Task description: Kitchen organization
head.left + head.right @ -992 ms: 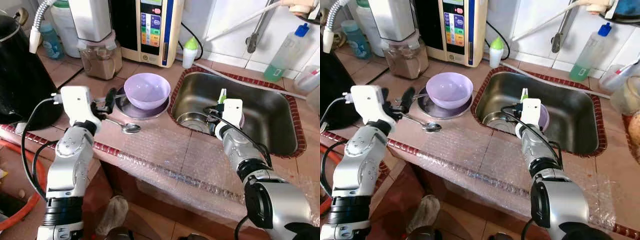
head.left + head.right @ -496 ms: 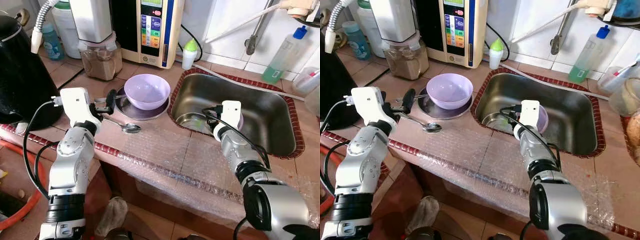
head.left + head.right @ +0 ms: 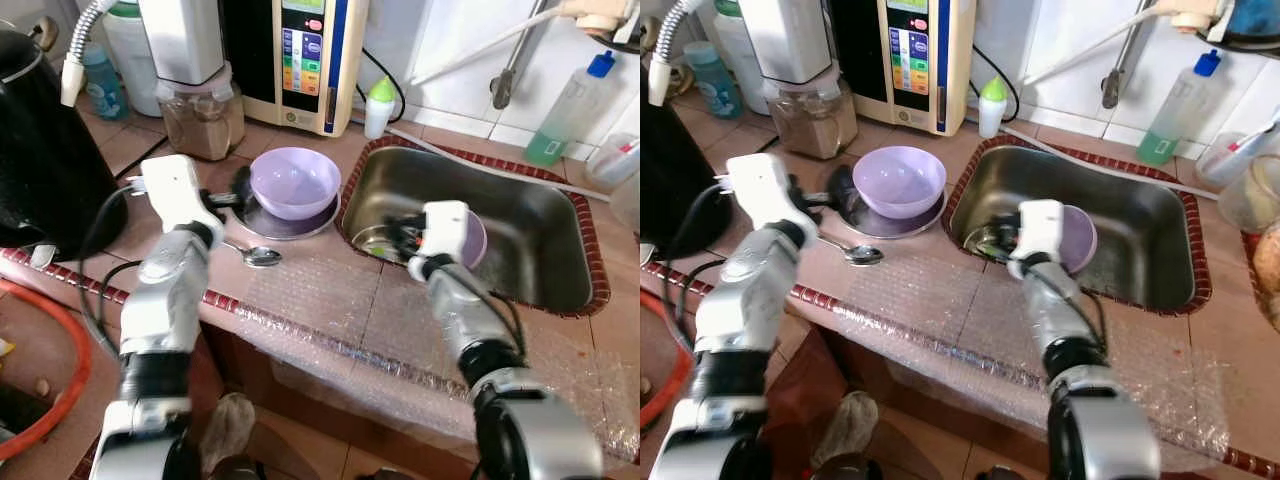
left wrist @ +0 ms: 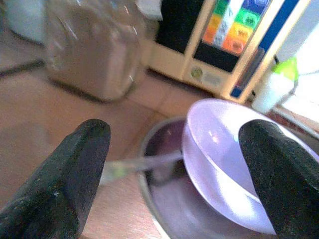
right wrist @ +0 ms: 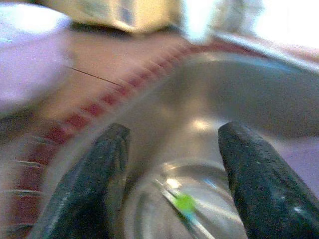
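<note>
A lilac bowl [image 3: 293, 182] sits in a metal plate [image 3: 290, 220] on the tiled counter, left of the sink [image 3: 560, 270]. A metal spoon [image 3: 258, 256] lies in front of the plate. My left gripper [image 3: 241, 192] hovers open at the plate's left rim; in the left wrist view the bowl [image 4: 234, 164] and a utensil handle [image 4: 142, 163] lie between its fingers [image 4: 75, 184]. My right gripper [image 3: 398, 234] is open, at about the height of the sink's rim, over a steel bowl [image 5: 199, 209] holding a green-tipped utensil [image 5: 185, 203]. A second lilac bowl [image 3: 474, 240] lies in the sink behind it.
A water ioniser [image 3: 305, 60], a jar of brown powder [image 3: 205, 118] and a black kettle [image 3: 45, 150] stand at the back left. A green-capped bottle [image 3: 378, 103] and a green soap bottle [image 3: 570, 110] flank the tap [image 3: 508, 75]. Bubble wrap [image 3: 330, 320] covers the counter's front edge.
My left gripper has moved right, up to the plate and bowl. My right gripper has shifted left over the sink, toward the steel bowl.
</note>
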### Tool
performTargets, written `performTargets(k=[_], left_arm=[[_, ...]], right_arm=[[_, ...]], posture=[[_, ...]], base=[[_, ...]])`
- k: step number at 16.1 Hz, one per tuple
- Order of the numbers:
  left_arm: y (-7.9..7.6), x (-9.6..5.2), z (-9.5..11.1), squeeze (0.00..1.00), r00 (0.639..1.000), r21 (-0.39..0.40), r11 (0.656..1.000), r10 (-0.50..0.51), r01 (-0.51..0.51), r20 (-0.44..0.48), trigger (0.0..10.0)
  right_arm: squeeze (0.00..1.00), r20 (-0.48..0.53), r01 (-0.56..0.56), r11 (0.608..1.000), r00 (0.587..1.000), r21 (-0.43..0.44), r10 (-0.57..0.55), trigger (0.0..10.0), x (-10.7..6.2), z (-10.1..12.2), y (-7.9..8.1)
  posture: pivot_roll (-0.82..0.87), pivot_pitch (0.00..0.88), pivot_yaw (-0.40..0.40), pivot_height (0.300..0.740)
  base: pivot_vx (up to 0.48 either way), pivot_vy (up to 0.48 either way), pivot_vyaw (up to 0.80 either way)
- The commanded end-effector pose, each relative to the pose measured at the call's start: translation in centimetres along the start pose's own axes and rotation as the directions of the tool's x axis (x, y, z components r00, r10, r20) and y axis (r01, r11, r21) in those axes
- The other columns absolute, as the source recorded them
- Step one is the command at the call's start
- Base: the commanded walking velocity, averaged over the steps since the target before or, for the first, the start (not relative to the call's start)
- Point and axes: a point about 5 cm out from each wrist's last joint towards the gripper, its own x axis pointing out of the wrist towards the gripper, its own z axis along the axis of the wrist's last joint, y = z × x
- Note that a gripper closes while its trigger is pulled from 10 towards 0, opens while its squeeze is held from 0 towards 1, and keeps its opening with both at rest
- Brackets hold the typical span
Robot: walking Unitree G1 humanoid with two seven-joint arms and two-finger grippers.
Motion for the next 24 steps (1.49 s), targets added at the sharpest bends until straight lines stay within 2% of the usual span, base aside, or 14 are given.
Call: performTargets(k=[1,3,4,5,6,7,8,10,11,12,13,15,24], left_arm=[[-0.7,0.6,-0.5,1.0,0.999,0.009,1.0,-0.011,0.011,-0.049,10.0],[-1.6,1.8,-0.7,1.0,0.998,-0.01,1.0,-0.003,0.002,-0.068,10.0],[-1.8,2.1,-0.5,1.0,0.998,-0.032,0.999,-0.008,0.005,-0.067,10.0],[-2.0,2.5,-0.3,1.0,0.997,-0.066,0.998,-0.014,0.009,-0.076,10.0],[-2.0,2.8,-0.3,0.76,0.996,-0.077,0.997,-0.017,0.01,-0.089,10.0],[-2.0,3.1,-0.4,0.15,0.994,-0.088,0.996,-0.019,0.01,-0.103,10.0],[-1.8,3.5,-0.7,0.0,0.99,-0.121,0.993,-0.017,0.0,-0.141,10.0],[-1.7,3.9,-1.0,0.0,0.986,-0.156,0.988,-0.014,-0.013,-0.169,10.0],[-1.6,4.1,-1.1,0.0,0.983,-0.174,0.985,-0.009,-0.024,-0.185,4.5],[-1.2,4.4,-1.3,0.0,0.977,-0.178,0.983,0.006,-0.044,-0.213,0.9],[-1.2,4.5,-1.3,0.0,0.976,-0.178,0.983,0.004,-0.044,-0.217,0.0],[-1.2,4.9,-1.0,0.0,0.974,-0.182,0.983,-0.009,-0.033,-0.225,0.0],[-0.7,4.9,-1.4,0.0,0.97,-0.177,0.983,0.001,-0.045,-0.242,0.0]], right_arm=[[1.0,0.031,-0.043,0.997,0.999,-0.061,0.045,10.0,-0.1,0.5,0.7],[1.0,0.029,-0.087,0.991,0.995,-0.099,0.09,10.0,-1.0,-0.2,1.7],[1.0,0.025,-0.089,0.992,0.996,-0.088,0.091,10.0,-1.3,-0.5,1.8],[0.4,0.023,-0.11,0.99,0.993,-0.091,0.112,10.0,-1.8,-0.7,2.2],[0.0,0.019,-0.129,0.987,0.991,-0.096,0.131,10.0,-2.3,-0.9,2.7],[0.0,0.016,-0.143,0.985,0.989,-0.1,0.146,10.0,-2.8,-1.1,3.1],[0.0,0.013,-0.17,0.979,0.985,-0.116,0.173,10.0,-3.4,-1.3,3.8],[0.0,0.004,-0.179,0.977,0.984,-0.116,0.18,10.0,-3.9,-1.6,4.3],[0.0,-0.001,-0.184,0.976,0.983,-0.119,0.186,10.0,-4.2,-1.7,4.5],[0.0,-0.012,-0.195,0.972,0.981,-0.131,0.196,10.0,-4.6,-1.8,4.9],[0.0,-0.013,-0.197,0.972,0.98,-0.129,0.197,10.0,-4.6,-1.8,4.9],[0.0,-0.018,-0.206,0.969,0.978,-0.138,0.206,10.0,-4.9,-1.5,5.2],[0.0,-0.026,-0.196,0.968,0.981,-0.158,0.194,10.0,-4.5,-1.0,4.9]], posture=[[0.05,0.0,0.011,0.74],[0.03,0.0,0.021,0.74],[0.02,0.0,0.026,0.74],[0.01,0.0,0.03,0.74],[0.0,0.0,0.034,0.74],[-0.01,0.0,0.039,0.74],[-0.01,0.003,0.042,0.74],[-0.03,0.008,0.047,0.74],[-0.03,0.008,0.047,0.74],[-0.03,0.008,0.047,0.74],[-0.03,0.007,0.048,0.74],[-0.03,0.0,0.047,0.74],[-0.02,0.0,0.032,0.74]], base=[[0.0,0.0,0.0],[0.0,0.0,0.0],[0.0,0.0,0.0],[0.0,0.0,0.0],[0.0,0.0,0.0],[0.0,0.0,0.0],[0.0,0.0,0.0],[0.0,0.0,0.0],[0.0,0.0,0.0],[0.0,0.0,0.0],[0.0,0.0,0.0],[0.0,0.0,0.0],[0.0,0.0,0.0]])
